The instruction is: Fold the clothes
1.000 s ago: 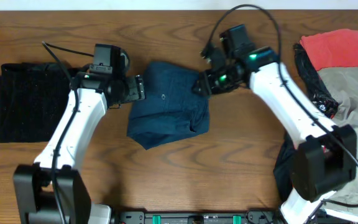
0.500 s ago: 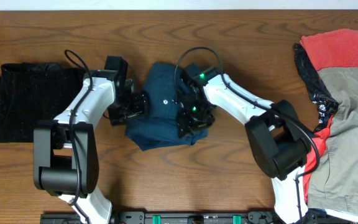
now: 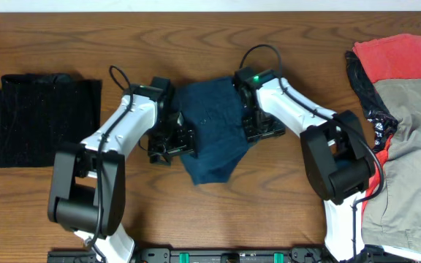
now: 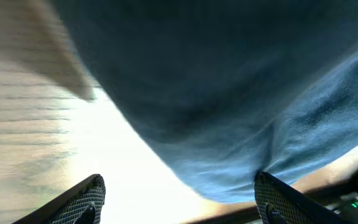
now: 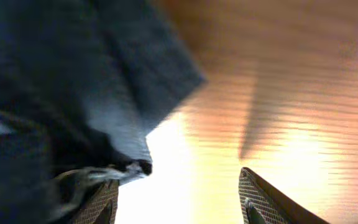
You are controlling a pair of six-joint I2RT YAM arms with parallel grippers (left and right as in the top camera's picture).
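Note:
A dark blue garment (image 3: 212, 131) lies bunched at the table's middle, a corner hanging toward the front. My left gripper (image 3: 175, 139) is at its left edge, jaws open; in the left wrist view (image 4: 179, 205) the blue cloth (image 4: 229, 106) fills the frame above the spread fingers and touches the right finger. My right gripper (image 3: 258, 124) is at the garment's right edge, open; in the right wrist view (image 5: 179, 199) the cloth's edge (image 5: 73, 106) lies over the left finger and bare wood shows between the fingers.
A folded black garment (image 3: 41, 118) lies at the far left. A pile of clothes stands at the right: a red piece (image 3: 397, 55), a grey piece (image 3: 408, 124) and black cloth (image 3: 360, 84). The wooden table (image 3: 283, 204) shows in front.
Both grippers moved right and toward the front along the blue garment's sides. The garment changed shape, narrowing to a point at the front. The pile on the right did not move.

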